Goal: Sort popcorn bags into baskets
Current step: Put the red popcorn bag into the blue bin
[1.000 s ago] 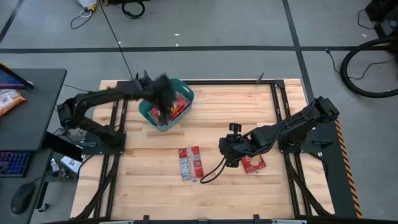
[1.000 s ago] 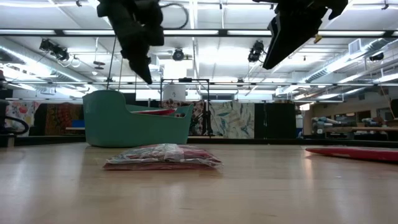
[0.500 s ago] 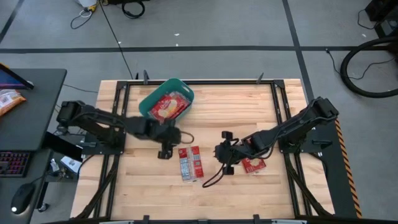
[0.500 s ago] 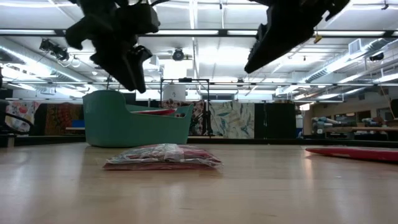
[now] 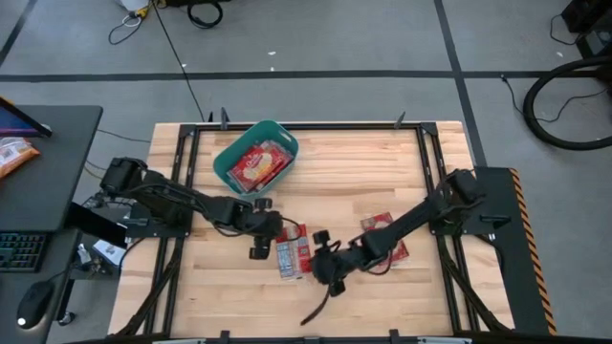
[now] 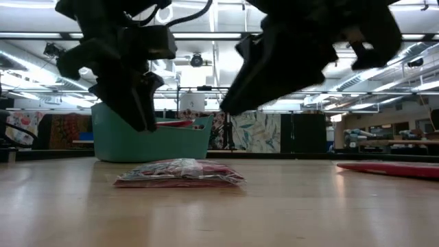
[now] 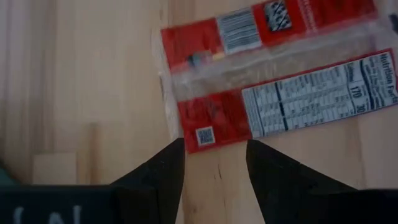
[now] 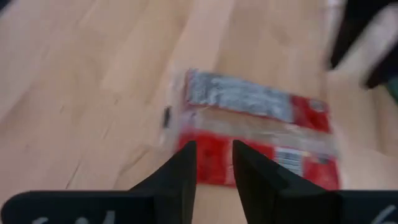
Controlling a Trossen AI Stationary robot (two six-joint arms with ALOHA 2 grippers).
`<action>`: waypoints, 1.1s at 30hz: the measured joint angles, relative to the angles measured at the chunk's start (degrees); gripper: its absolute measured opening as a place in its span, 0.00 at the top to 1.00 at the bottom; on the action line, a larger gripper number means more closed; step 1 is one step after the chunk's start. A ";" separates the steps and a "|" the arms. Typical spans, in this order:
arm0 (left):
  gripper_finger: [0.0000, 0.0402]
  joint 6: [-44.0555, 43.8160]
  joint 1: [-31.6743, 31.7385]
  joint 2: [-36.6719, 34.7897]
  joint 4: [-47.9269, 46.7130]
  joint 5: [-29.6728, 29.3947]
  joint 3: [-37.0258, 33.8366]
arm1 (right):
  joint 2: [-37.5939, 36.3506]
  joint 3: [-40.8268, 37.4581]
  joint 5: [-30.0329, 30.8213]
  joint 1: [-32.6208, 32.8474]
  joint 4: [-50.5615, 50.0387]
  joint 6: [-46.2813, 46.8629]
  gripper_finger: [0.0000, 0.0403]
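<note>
On the wooden counter [image 5: 335, 162] I count two spots where popcorn bags lie loose. One is a single bag lying face down near the middle. The other is a red bag [image 5: 384, 239] off toward my right side, partly under my right arm, and I cannot tell whether more than one lies there.

One teal basket [image 5: 226, 160] sits near the far edge on my left side. It holds several red bags [image 5: 258, 164] piled flat; I cannot count them exactly.

Both my hands are close around the middle bag. My left hand [image 5: 260, 232] hangs just beside the bag on the basket's side, its fingers [image 7: 158, 177] spread apart and holding nothing, with the end of the bag showing in the gap past them. My right hand [image 5: 323, 264] hangs just beside the bag on the opposite side, fingers [image 8: 180, 168] parted and empty, also pointed at the bag.

From counter height, the bag [image 6: 180, 173] lies flat in front of the basket [image 6: 147, 137], with both hands above it and not touching.
</note>
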 joint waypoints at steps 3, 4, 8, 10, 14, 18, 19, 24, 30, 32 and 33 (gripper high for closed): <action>0.56 -1.70 -0.09 0.00 -2.96 -0.29 0.13 | 3.51 2.88 -1.96 0.69 0.57 -2.84 0.68; 0.56 -2.49 -0.11 -0.21 -4.78 -0.36 0.24 | 4.34 3.43 -2.25 0.92 0.80 -3.58 0.66; 0.56 -5.29 -0.71 -0.74 -10.64 -0.57 2.08 | 7.85 4.76 -1.95 1.34 4.45 -6.06 0.55; 0.56 -6.46 -1.25 -0.65 -11.84 -0.76 3.08 | 9.32 4.98 -1.54 1.38 7.03 -7.12 0.50; 0.56 -7.17 -2.69 -0.87 -13.12 -1.52 4.12 | 11.88 4.98 -0.11 1.23 8.86 -8.75 0.42; 0.56 -7.21 -3.82 -0.87 -13.33 -1.59 4.28 | 13.18 4.96 3.99 0.96 7.96 -9.01 0.41; 0.56 -7.26 -3.94 -0.87 -13.25 -1.62 4.28 | 13.16 5.00 4.82 0.96 7.24 -9.36 0.42; 0.56 -7.16 -4.25 -0.87 -12.48 -1.64 4.28 | 13.61 5.02 6.95 0.98 6.59 -10.73 0.53; 0.56 -6.36 -5.35 -0.87 -10.17 -1.57 4.28 | 13.85 5.02 7.61 0.92 5.70 -11.51 0.75; 0.56 -6.32 -5.76 -0.87 -9.73 -1.54 4.28 | 13.87 4.98 8.08 0.86 5.26 -11.51 0.82; 0.56 -6.32 -5.91 -0.87 -9.79 -1.50 4.28 | 13.89 4.98 8.34 0.84 5.11 -11.51 0.86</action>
